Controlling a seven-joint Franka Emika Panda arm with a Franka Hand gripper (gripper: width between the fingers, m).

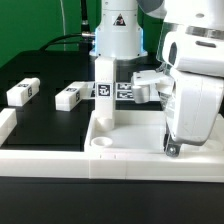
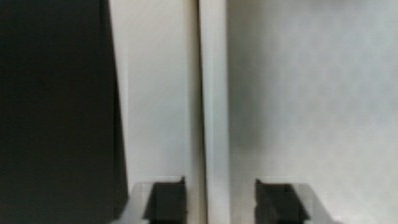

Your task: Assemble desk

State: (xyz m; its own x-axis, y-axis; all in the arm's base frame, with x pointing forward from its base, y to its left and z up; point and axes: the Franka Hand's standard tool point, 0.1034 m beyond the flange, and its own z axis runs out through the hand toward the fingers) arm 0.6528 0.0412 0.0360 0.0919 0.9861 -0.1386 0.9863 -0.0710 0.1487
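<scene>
Hanging beside the tabletop (image 1: 50, 158), jaws slightly spread on nothing, the arm (image 1: 195, 90) is well clear of the upright leg (image 1: 103, 95) at ten o'clock.

Bright even light, whites glaring — wrist view soft (blurred)
</scene>
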